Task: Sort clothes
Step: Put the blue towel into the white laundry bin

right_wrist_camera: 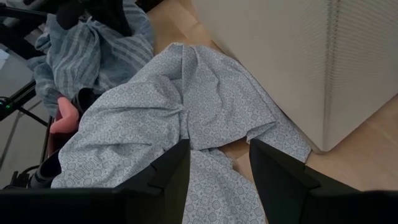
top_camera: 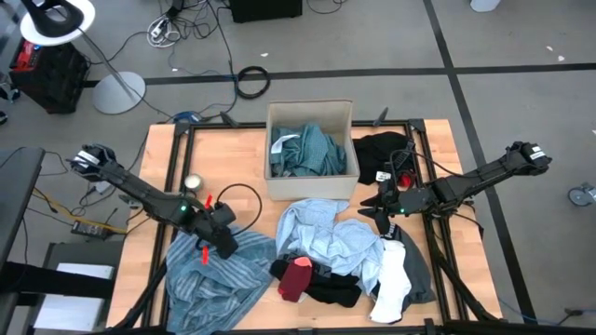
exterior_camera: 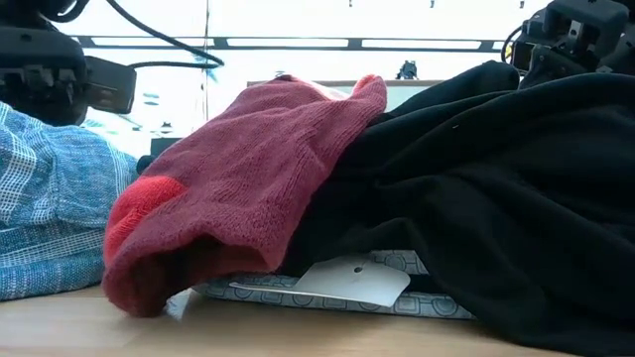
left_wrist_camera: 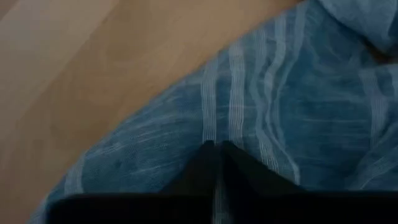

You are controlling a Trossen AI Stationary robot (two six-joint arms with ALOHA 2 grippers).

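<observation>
A blue-grey striped garment [top_camera: 219,277] lies bunched at the near left of the table. My left gripper [top_camera: 226,244] is down on its far edge with the fingers shut. A light blue patterned garment [top_camera: 326,233] is spread in the middle. My right gripper [right_wrist_camera: 217,158] hangs open just above its right side, touching nothing. A small red piece [top_camera: 296,277] rests on a black garment [top_camera: 333,287], with white [top_camera: 391,284] and grey [top_camera: 421,270] pieces to the right. A teal garment [top_camera: 307,149] fills the cardboard box [top_camera: 310,110]. My left gripper has its two fingertips [left_wrist_camera: 208,155] closed together on the striped garment's cloth [left_wrist_camera: 217,124], close to the edge that borders the bare wood. The fingers come steeply from above. One layer or several, I cannot tell. The garment lies on the table.
Another black garment [top_camera: 382,154] lies right of the box on the far right of the table. A small round tin [top_camera: 193,182] sits on the bare wood at the left, and my left gripper's black cable arches above the table. In the low view the red piece [exterior_camera: 248,169] fills the foreground.
</observation>
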